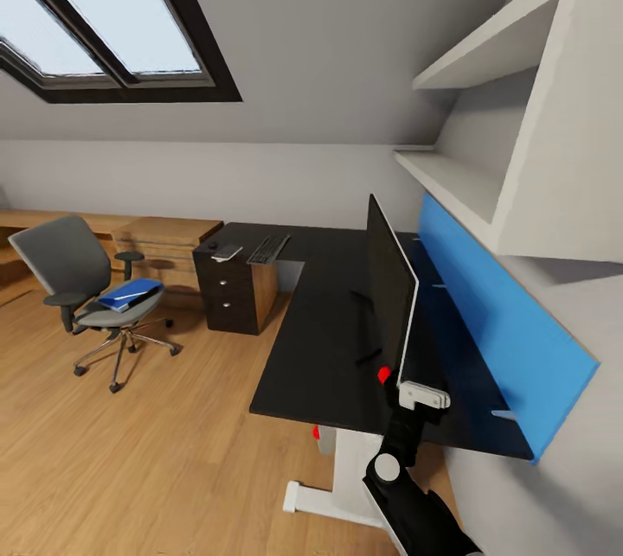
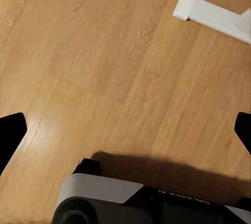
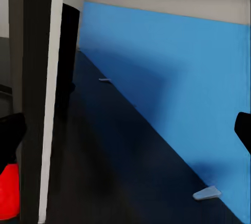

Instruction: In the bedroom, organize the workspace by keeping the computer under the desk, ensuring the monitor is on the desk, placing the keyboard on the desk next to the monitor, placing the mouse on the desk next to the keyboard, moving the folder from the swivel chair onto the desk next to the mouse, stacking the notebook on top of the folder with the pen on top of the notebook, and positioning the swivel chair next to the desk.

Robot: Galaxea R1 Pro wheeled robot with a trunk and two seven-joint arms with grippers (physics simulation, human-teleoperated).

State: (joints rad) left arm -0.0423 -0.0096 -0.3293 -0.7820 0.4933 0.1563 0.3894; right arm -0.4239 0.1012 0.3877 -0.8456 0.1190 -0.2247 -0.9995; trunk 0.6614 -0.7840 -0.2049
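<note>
Blue folder (image 1: 130,292) lies on the swivel chair (image 1: 82,297); both claws are open and empty

Pale daylight enters through the skylight (image 1: 95,11) at ten o'clock in the head view, leaving the room evenly bright with soft, weak shadows under the swivel chair (image 1: 91,297) and the shelves (image 1: 484,54) at two o'clock. All renders are slightly soft, and the head view bends straight lines toward its edges. In the left wrist view a dull sheen lies on the wooden floor (image 2: 104,51) at nine o'clock, with a dark blurred shadow at six o'clock.
</note>
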